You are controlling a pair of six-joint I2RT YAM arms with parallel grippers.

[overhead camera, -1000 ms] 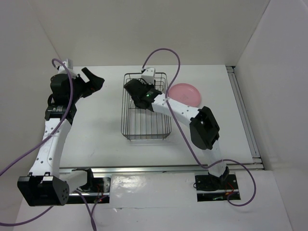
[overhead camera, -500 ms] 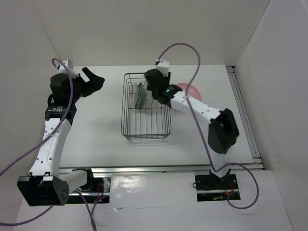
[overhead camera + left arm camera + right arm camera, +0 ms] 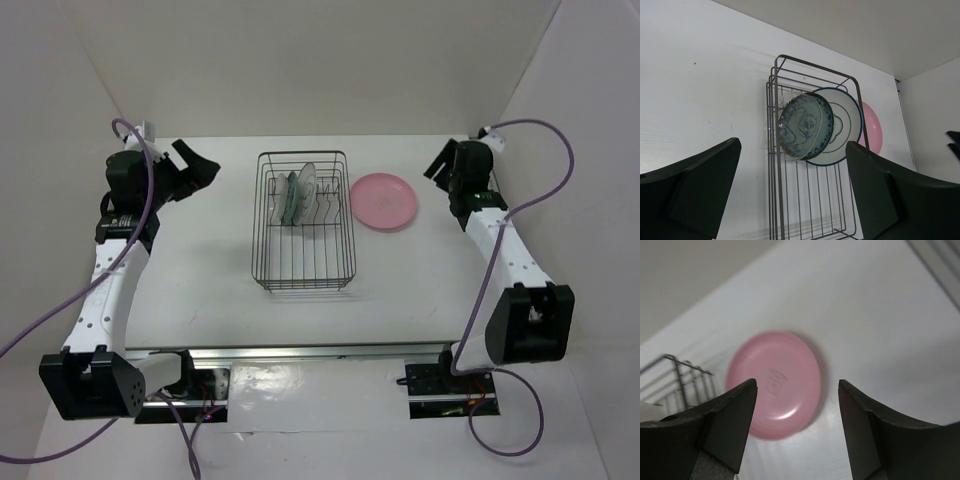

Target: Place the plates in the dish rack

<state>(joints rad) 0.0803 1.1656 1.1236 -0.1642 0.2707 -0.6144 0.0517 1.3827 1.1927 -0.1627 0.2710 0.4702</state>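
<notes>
Three plates stand on edge among the prongs at the far end of the dish rack (image 3: 302, 286): wavy-edged glass plate (image 3: 786, 106), teal-blue patterned plate (image 3: 810, 131), dark-rimmed white plate (image 3: 846, 125). The rack sits mid-table (image 3: 200, 290), toward the far edge. The pink plate (image 3: 383, 201) lies flat just right of it. Near the far right corner hangs the right gripper (image 3: 440, 165), jaws apart and empty. The left gripper (image 3: 195, 165), toward the far left corner, gapes wide and empty.
</notes>
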